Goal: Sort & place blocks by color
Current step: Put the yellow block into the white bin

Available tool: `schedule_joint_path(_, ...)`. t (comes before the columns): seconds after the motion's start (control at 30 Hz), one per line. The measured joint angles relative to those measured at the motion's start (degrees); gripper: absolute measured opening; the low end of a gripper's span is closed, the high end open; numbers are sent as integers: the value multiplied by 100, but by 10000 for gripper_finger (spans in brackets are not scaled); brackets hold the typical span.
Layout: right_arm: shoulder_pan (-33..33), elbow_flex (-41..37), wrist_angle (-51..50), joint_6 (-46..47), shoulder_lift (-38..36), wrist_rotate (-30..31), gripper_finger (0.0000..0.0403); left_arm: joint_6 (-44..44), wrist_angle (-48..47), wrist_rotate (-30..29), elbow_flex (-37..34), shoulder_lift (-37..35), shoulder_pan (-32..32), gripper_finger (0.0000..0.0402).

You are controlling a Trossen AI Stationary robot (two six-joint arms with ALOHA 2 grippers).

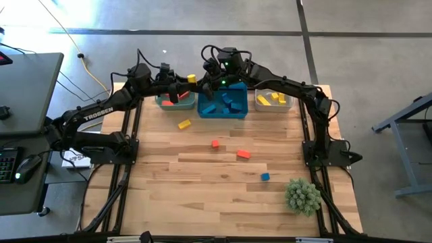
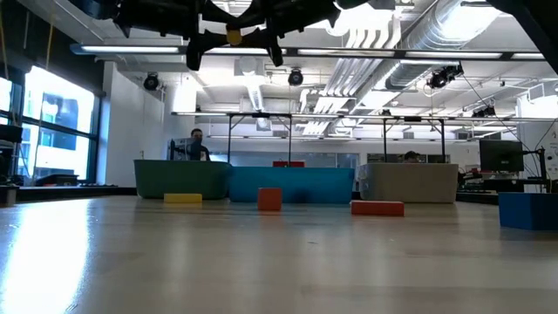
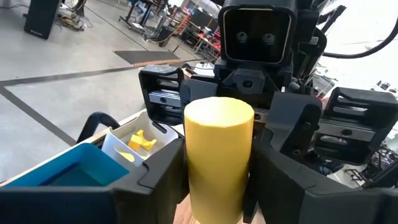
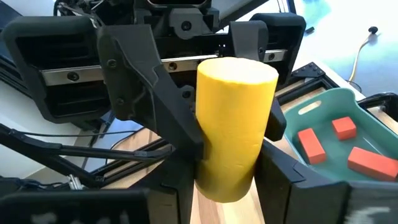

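A yellow cylinder block (image 1: 192, 79) hangs high over the far edge of the table, between my two grippers, which face each other. My left gripper (image 1: 183, 86) comes from the left and my right gripper (image 1: 202, 73) from the right, and only the right one is shut on it. It also shows in the low view (image 2: 234, 36). A yellow block (image 1: 183, 124), two red blocks (image 1: 215, 144) (image 1: 243, 154) and a blue block (image 1: 265, 177) lie flat on the table. Below the grippers stand a teal bin (image 1: 162, 101) with red blocks, a blue bin (image 1: 202, 108) with blue blocks and a grey bin (image 1: 259, 106) with yellow blocks. My left gripper is opening its two fingers from the cylinder's round sides (image 3: 193, 155), one finger (image 3: 152, 177) on each side. It comes level from the table's left. The cylinder is lifted clear, high above the bins. My right gripper pinches the cylinder's round sides (image 4: 208, 168) between its two fingers, one finger (image 4: 289, 183) on each side. It comes level from the table's right, facing the left gripper. The cylinder stands along the picture's height in its wrist view, clear of everything below.
A spiky green ball (image 1: 302, 196) sits at the table's near right. The three bins stand in a row along the far edge. A desk with a keyboard and mouse (image 1: 27, 165) stands beyond the left edge. A person (image 2: 199, 144) shows far behind the bins.
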Motion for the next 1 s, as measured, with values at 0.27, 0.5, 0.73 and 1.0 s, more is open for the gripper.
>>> schedule_joint_path(0.27, -4, 0, -277, -4, 0, 72, 107, 357, -161, 2, 0, 0, -2, 190)
schedule_joint_path(0.5, -52, 0, -735, -42, 0, 393, 107, 499, -542, -2, 0, 0, 23, 227)
schedule_joint_path(0.73, -214, 0, -1246, -252, -43, 657, 107, 499, -867, 2, 0, -2, 208, 240)
schedule_joint_path(1.0, -441, 0, -2789, -892, -324, 1893, 107, 780, -1290, -23, 0, -1, 330, 240)
